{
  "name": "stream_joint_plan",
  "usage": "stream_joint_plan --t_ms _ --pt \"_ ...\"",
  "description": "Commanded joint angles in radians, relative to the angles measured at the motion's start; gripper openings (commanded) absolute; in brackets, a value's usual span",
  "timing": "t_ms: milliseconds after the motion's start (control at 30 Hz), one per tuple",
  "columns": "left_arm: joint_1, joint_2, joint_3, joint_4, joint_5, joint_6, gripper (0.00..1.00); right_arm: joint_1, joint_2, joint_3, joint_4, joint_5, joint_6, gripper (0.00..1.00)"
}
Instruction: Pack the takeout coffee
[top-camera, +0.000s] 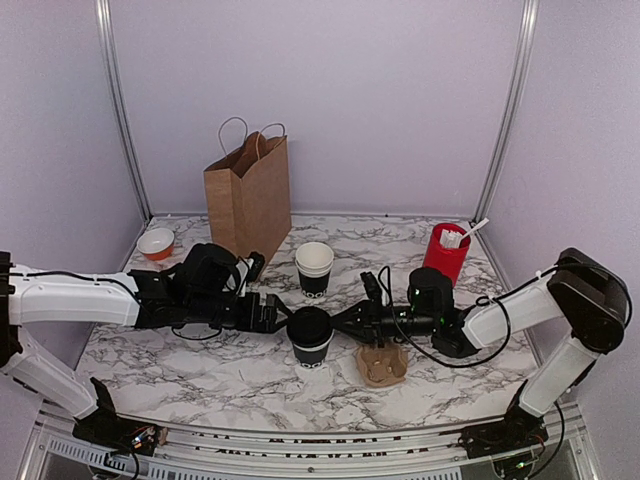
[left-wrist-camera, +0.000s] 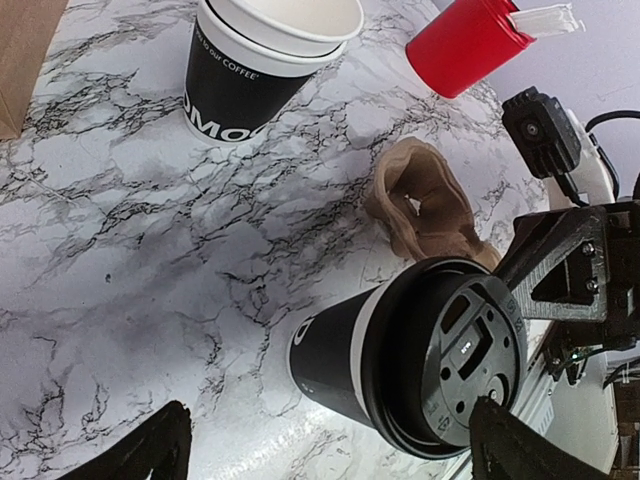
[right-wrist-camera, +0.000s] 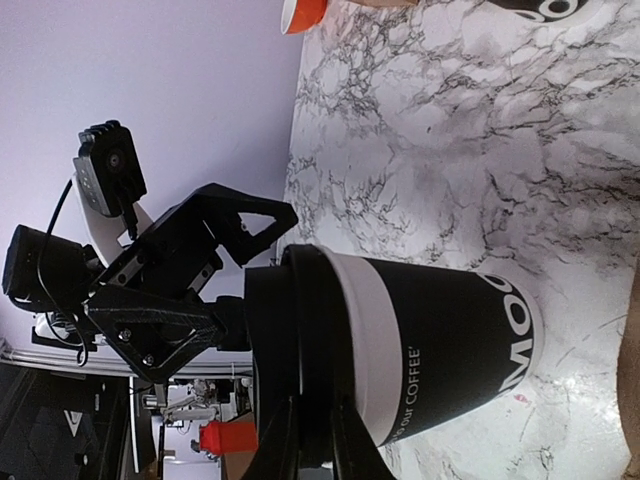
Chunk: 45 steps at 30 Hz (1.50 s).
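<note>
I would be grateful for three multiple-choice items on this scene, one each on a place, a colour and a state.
1. Where does the brown cup carrier lie?
A. left of the takeout coffee
B. close by on its right
C. far back by the wall

2. What colour is the cup holding the white sticks?
A. green
B. blue
C. red

3. How is the left tool?
A. open
B. shut on nothing
C. out of sight

Answers:
1 B: in the top view the carrier sits just to the right of the coffee.
2 C: its wall is plain red in both the top and left wrist views.
3 A: its fingertips stand wide apart in the left wrist view.
</note>
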Motion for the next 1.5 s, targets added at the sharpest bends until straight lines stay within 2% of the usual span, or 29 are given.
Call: stream_joint_plan --t_ms 0,267,767,1467 --pt "-0.013 0.025 0.035 -0.033 -0.019 0.019 0.98 -0.006 -0.031 0.043 -0.105 0.026 -0.066 0.13" --pt "-0.026 0.055 0.059 -0.053 -0.04 0.028 0.97 -0.006 -0.056 0.07 -0.196 0.051 -0.114 0.15" --pt "-0.05 0.09 0.099 -0.109 -0.088 0.049 0.97 0.023 -0.109 0.184 -0.534 0.177 -0.286 0.21" --pt "-0.078 0.109 0.107 -0.117 -0.109 0.036 0.97 0.109 -0.12 0.242 -0.756 0.286 -0.421 0.29"
